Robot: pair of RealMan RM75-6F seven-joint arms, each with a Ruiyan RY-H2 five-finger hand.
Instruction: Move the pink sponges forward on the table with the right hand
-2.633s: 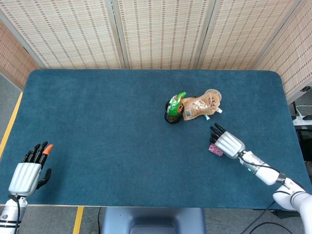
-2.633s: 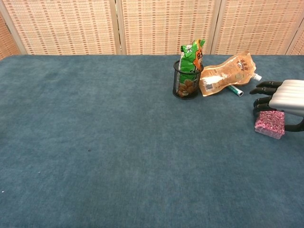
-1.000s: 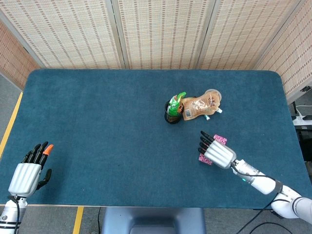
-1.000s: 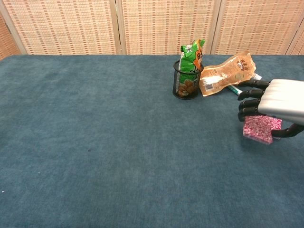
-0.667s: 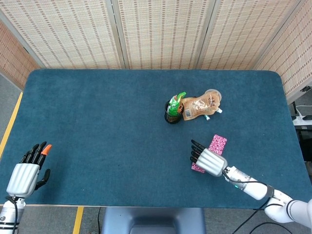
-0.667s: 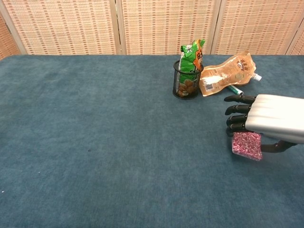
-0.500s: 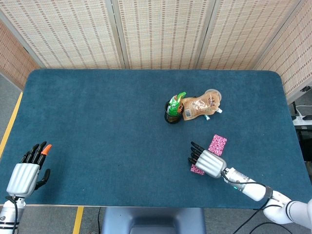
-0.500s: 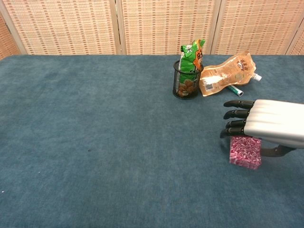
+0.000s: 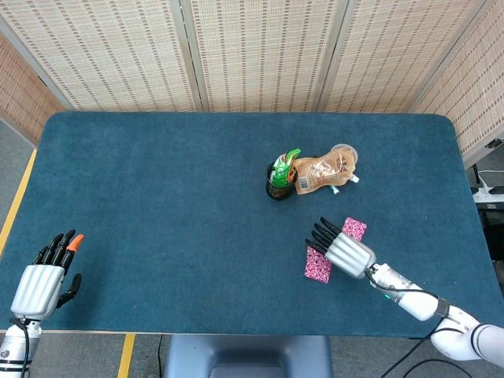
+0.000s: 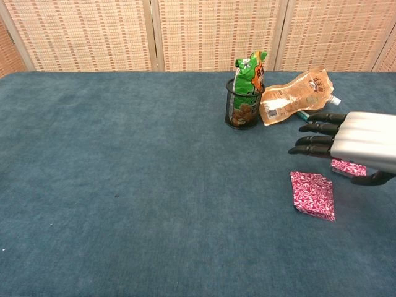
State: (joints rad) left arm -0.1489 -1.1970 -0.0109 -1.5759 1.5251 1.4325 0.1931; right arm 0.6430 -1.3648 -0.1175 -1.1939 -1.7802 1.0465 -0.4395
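**A:** What does the head view, looking down, show?

**B:** A dark blue tabletop [image 9: 157, 197] in front of woven screens. The right hand [image 9: 347, 253] hovers near the front right, its dark fingers [image 9: 320, 235] spread and straight, holding nothing. One pink sponge [image 9: 318, 264] lies flat just to the left of the hand, apart from the fingers. A second pink sponge [image 9: 353, 228] lies just behind the hand, partly hidden by it.

**A:** And the left hand?

**B:** The left hand [image 9: 41, 282] sits at the front left corner, well apart from everything. Its fingers are straight and close together, one tipped in orange, and it holds nothing.

**A:** Anything else on the tabletop?

**B:** Near the middle, toward the back, a black mesh cup [image 9: 277, 186] holds a green snack bag [image 9: 284, 167]. A tan pouch [image 9: 321, 173] lies on its side touching the cup on the right.

**A:** Now the chest view?

**B:** The right hand [image 10: 359, 148] reaches in from the right edge, above the tabletop [image 10: 111, 185], fingers [image 10: 312, 140] apart and pointing left, empty. The nearer pink sponge [image 10: 313, 195] lies flat below and left of the fingers, not touching them. The second pink sponge [image 10: 348, 167] peeks out under the hand. The mesh cup [image 10: 241, 108] with the green snack bag [image 10: 250, 74] stands behind, the tan pouch [image 10: 294, 98] leaning against it. The left hand is out of this view.
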